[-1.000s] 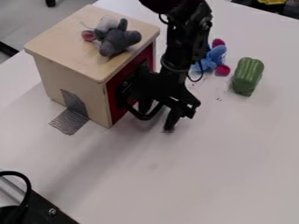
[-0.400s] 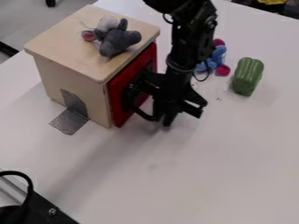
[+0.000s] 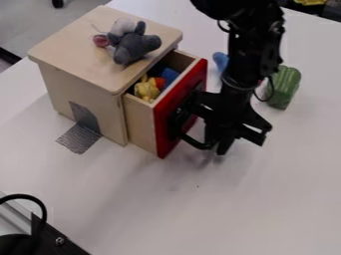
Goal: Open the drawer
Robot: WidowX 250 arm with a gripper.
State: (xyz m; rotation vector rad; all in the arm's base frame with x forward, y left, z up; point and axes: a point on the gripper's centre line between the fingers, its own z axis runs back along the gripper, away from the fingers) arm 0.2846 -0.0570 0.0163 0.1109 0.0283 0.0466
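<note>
Standing partly open, the drawer (image 3: 141, 122) comes out from the wooden box (image 3: 80, 84), on the side where the robot arm (image 3: 246, 60) is. Its red front (image 3: 163, 129) is apart from the box, and the top of the drawer is open to the eye. Inside I see a yellow toy (image 3: 146, 88), near the box, and a blue thing (image 3: 169, 75) deeper in, with something small and red between them. The gripper (image 3: 218, 144) hangs low, pointing down, just beside the outer face of the red front. Whether it is released or clenched, or has a grasp on something, I cannot tell.

The box stands near the upper left edge of the white worktop (image 3: 246, 214). On its lid lies a grey toy mouse (image 3: 136, 45), close to the lid's edge over the drawer, nearer to the right corner than to the near one. A grey mesh piece (image 3: 80, 138) lies at the foot of the box. Behind the arm there is a blue toy (image 3: 220, 61), partly hidden, and just beside the arm a green toy pepper (image 3: 285, 87), toward the worktop's upper right edge.
</note>
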